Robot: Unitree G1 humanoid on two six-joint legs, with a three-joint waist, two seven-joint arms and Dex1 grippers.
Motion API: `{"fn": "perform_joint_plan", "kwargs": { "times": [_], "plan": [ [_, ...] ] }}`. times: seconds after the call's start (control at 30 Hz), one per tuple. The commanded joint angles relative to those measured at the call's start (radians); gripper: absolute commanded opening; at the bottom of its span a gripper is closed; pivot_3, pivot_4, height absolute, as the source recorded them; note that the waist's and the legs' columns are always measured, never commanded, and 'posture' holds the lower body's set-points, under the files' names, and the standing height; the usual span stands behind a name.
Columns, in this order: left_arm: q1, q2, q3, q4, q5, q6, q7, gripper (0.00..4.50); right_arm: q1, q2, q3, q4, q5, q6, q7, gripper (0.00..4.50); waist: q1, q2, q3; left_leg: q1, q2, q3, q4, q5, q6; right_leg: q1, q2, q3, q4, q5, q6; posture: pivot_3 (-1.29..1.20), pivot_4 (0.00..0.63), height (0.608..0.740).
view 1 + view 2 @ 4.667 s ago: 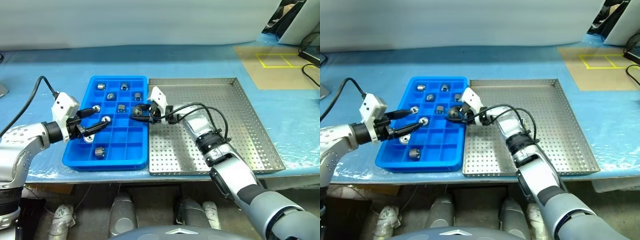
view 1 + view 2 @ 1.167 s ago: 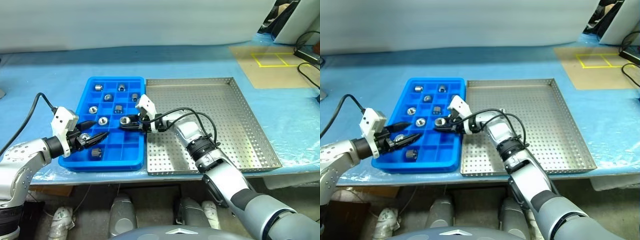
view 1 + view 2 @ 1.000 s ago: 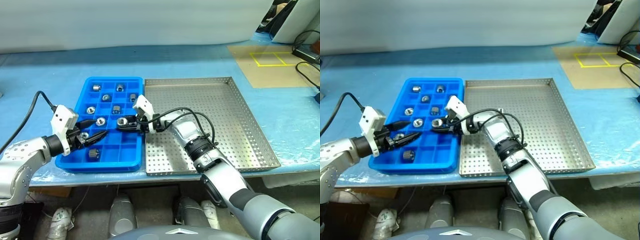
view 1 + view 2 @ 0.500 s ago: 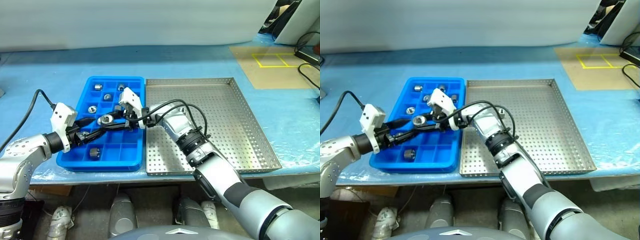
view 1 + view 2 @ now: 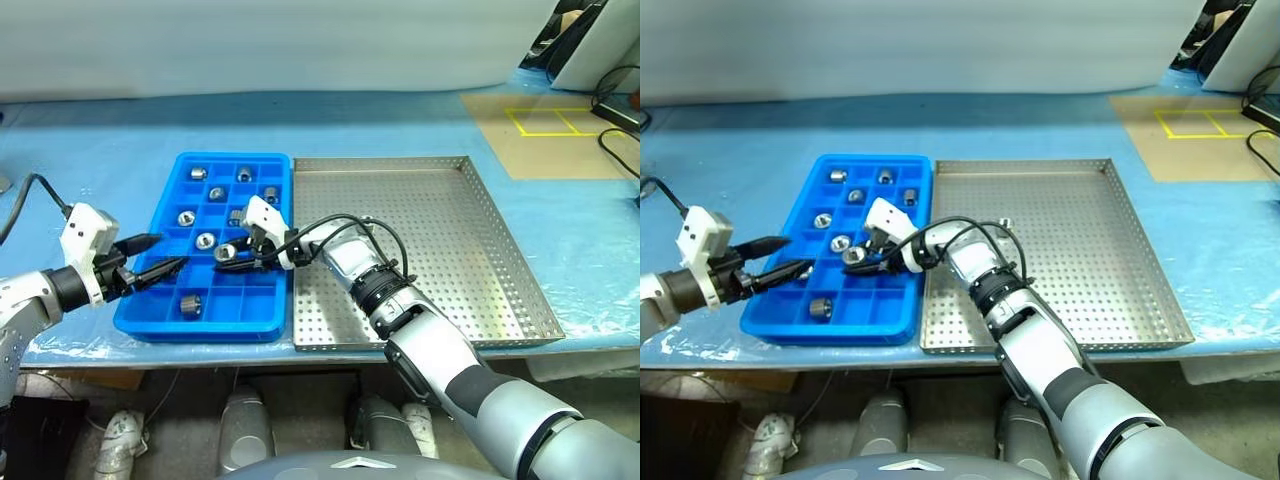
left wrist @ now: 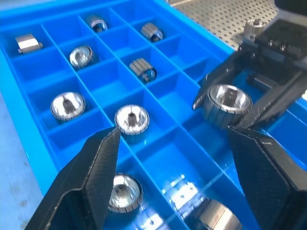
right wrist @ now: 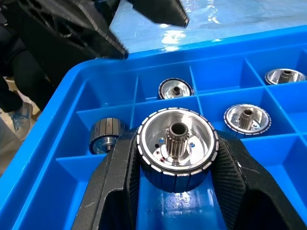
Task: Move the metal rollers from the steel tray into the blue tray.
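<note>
The right gripper (image 7: 177, 191) is closed on one of the metal rollers (image 7: 176, 147), carrying it over the blue tray (image 5: 265, 322), above the compartments near the tray's middle. The left gripper (image 5: 150, 256) stands open and empty at the tray's left edge, holding nothing. To complete the placement cleanly, centre the held roller above a vacant cell, lower it until it sits between the dividers, then part the fingers only enough to free it. Avoid cells already occupied; nine rollers (image 5: 206, 240) already lie in separate compartments. Keep the left gripper apart from the descent path. One further roller (image 5: 1006, 223) appears to rest on the steel tray (image 5: 500, 240), awaiting transfer next.
</note>
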Motion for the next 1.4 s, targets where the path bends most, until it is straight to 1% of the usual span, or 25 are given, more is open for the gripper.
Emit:
{"fn": "perform_joint_plan", "kwargs": {
  "times": [0.03,0.1,0.2,0.27,0.37,0.47,0.53,0.6,0.67,0.77,0.87,0.97,1.1,1.3,1.4],
  "plan": [
    [-0.003,0.011,0.011,-0.052,-0.019,-0.007,-0.008,3.75,-0.007,0.018,-0.012,-0.024,0.005,-0.014,0.014,2.0,0.004,0.0,0.0,0.0,0.0,0.0,0.0,0.0,0.0,0.0,0.0,0.0,0.0,0.0,0.0,0.24,0.15,0.74],
    [-0.008,0.006,0.004,-0.055,-0.019,-0.004,-0.003,3.75,-0.005,0.018,-0.018,-0.024,0.007,-0.023,0.015,2.0,0.011,0.0,0.0,0.0,0.0,0.0,0.001,0.0,0.0,0.0,0.0,0.0,0.0,0.0,0.0,0.24,0.15,0.74],
    [-0.018,-0.002,-0.014,-0.058,-0.017,-0.003,0.004,3.75,-0.014,0.016,-0.045,-0.038,0.034,0.017,0.024,2.71,0.013,0.0,0.0,0.0,0.0,0.0,0.001,0.0,0.0,0.0,0.0,0.0,0.0,0.0,0.0,0.23,0.15,0.74],
    [-0.025,-0.005,-0.023,-0.058,-0.015,-0.002,0.007,3.75,-0.024,0.009,-0.059,-0.053,0.047,0.054,0.03,3.28,0.013,0.0,0.0,0.0,0.0,0.0,0.001,0.0,0.0,0.0,0.0,0.0,0.0,0.0,0.0,0.23,0.15,0.74],
    [-0.034,-0.007,-0.033,-0.056,-0.015,-0.001,0.011,3.75,-0.026,-0.009,-0.075,-0.093,0.053,0.064,0.035,3.28,0.013,0.0,0.0,0.0,0.0,0.0,0.001,0.0,0.0,0.0,0.0,0.0,0.0,0.0,0.0,0.22,0.15,0.74],
    [-0.057,-0.016,-0.053,-0.052,-0.017,0.002,0.019,3.75,-0.006,-0.083,-0.091,-0.223,0.061,0.073,0.058,3.28,0.014,0.0,0.0,0.0,0.0,0.0,0.001,0.0,0.0,0.0,0.0,0.0,0.001,0.0,0.0,0.2,0.15,0.74],
    [-0.073,-0.027,-0.071,-0.053,-0.02,0.004,0.022,3.75,0.0,-0.14,-0.16,-0.358,0.144,0.165,0.073,3.28,0.019,0.0,0.0,-0.001,-0.001,0.0,0.001,0.0,0.0,0.0,0.0,0.0,0.0,0.0,0.0,0.18,0.15,0.74],
    [-0.089,-0.04,-0.097,-0.047,-0.016,-0.001,0.022,3.75,0.007,-0.209,-0.228,-0.448,0.202,0.223,0.067,3.28,0.021,-0.001,0.0,-0.001,-0.001,0.0,0.002,0.0,0.0,0.001,0.0,0.001,0.0,0.0,0.0,0.17,0.15,0.74],
    [-0.11,-0.053,-0.123,-0.034,-0.008,-0.009,0.021,3.75,0.019,-0.291,-0.267,-0.46,0.196,0.214,0.041,3.28,0.021,-0.001,-0.001,0.0,-0.001,0.0,0.002,0.0,0.0,0.001,0.0,0.001,0.0,0.0,0.001,0.16,0.15,0.74],
    [-0.147,-0.077,-0.162,-0.013,0.0,-0.018,0.02,3.75,0.034,-0.404,-0.309,-0.383,0.159,0.184,-0.01,3.28,0.017,-0.001,-0.001,0.002,-0.001,0.0,0.002,0.0,0.0,0.002,0.0,0.002,0.001,0.0,0.0,0.12,0.15,0.74],
    [-0.179,-0.095,-0.197,0.009,0.009,-0.027,0.016,3.75,0.064,-0.476,-0.318,-0.32,0.126,0.138,-0.04,3.28,0.012,-0.001,-0.001,0.003,-0.001,0.0,0.002,0.001,-0.001,0.003,0.001,0.003,0.002,0.0,0.0,0.09,0.15,0.74],
    [-0.218,-0.106,-0.231,0.041,0.024,-0.039,0.008,3.75,0.089,-0.491,-0.343,-0.257,0.132,0.122,-0.074,3.28,0.003,-0.001,-0.001,0.003,-0.001,0.001,0.002,0.001,-0.001,0.002,0.001,0.004,0.002,0.0,0.0,0.07,0.15,0.74],
    [-0.263,-0.103,-0.247,0.101,0.039,-0.054,-0.007,3.75,0.109,-0.491,-0.344,-0.202,0.122,0.093,-0.103,3.28,-0.016,-0.001,-0.001,0.002,-0.002,0.001,0.002,0.001,-0.001,0.002,0.001,0.003,0.003,0.0,0.0,0.05,0.15,0.74],
    [-0.292,-0.097,-0.27,0.147,0.067,-0.071,-0.03,3.75,0.143,-0.475,-0.33,-0.19,0.121,0.102,-0.116,3.28,-0.015,-0.001,-0.001,0.002,-0.002,0.001,0.003,0.0,0.0,0.002,0.001,0.003,0.003,0.0,0.0,0.04,0.15,0.74],
    [-0.291,-0.092,-0.27,0.153,0.075,-0.078,-0.037,3.75,0.153,-0.473,-0.332,-0.139,0.104,0.084,-0.144,3.28,-0.015,-0.001,-0.001,0.002,-0.002,0.001,0.003,0.0,0.0,0.002,0.001,0.003,0.003,0.0,0.0,0.04,0.15,0.74]
  ]
}}
